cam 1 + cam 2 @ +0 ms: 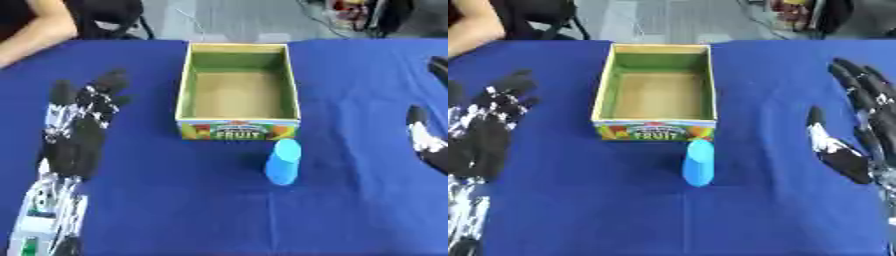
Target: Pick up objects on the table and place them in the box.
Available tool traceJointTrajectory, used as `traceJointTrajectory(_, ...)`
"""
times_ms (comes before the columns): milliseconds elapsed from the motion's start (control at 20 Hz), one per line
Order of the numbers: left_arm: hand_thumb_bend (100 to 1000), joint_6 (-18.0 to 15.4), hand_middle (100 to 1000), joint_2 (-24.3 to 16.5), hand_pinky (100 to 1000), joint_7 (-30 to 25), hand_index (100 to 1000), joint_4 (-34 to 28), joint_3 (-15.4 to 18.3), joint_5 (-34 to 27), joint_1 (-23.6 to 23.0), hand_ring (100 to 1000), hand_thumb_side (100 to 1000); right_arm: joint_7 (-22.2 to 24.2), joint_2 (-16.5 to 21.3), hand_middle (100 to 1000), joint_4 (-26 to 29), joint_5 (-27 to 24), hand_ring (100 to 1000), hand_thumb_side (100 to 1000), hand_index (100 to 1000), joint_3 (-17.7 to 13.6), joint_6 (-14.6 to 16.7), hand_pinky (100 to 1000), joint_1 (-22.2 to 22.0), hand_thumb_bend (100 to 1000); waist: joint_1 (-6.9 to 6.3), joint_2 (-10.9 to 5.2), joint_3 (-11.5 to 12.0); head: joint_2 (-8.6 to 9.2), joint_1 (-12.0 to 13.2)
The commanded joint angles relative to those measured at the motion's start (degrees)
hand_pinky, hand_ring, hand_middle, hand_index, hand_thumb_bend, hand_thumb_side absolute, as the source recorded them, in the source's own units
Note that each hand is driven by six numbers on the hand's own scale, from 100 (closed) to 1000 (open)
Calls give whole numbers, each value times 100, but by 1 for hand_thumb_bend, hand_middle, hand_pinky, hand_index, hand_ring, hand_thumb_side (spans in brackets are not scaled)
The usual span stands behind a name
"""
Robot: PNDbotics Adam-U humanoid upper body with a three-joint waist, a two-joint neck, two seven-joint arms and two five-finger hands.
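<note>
Both hands are held open above the blue table (367, 210), left hand (77, 135) and right hand (859, 130) apart. Between them stands the box (238, 127) (empty), a blue cup (283, 162) just before it.

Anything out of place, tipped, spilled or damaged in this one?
Nothing stands out. The box sits upright and empty on the blue table, the blue cylinder just in front of it. Left hand and right hand are open, apart from both.
</note>
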State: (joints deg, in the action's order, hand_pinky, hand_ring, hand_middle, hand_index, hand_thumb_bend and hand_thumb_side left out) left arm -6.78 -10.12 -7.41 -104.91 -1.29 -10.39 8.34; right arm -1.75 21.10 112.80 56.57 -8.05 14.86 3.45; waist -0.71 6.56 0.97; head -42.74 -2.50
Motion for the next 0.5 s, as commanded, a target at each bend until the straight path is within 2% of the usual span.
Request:
traceJointTrajectory(50,838,-13,911,-7,897,-20,811,-60,-25,5,50,934,1000,-5,116,951,103,-22,915,832,999,5,-5,1000,46,100,4,-77,3,110,-23)
traceJointTrajectory(500,836,-11,912,-6,898,-28,810,-54,-27,8,47,935,1000,9,160,952,105,-26,916,832,999,24,1,1000,72,100,6,-66,11,108,-18)
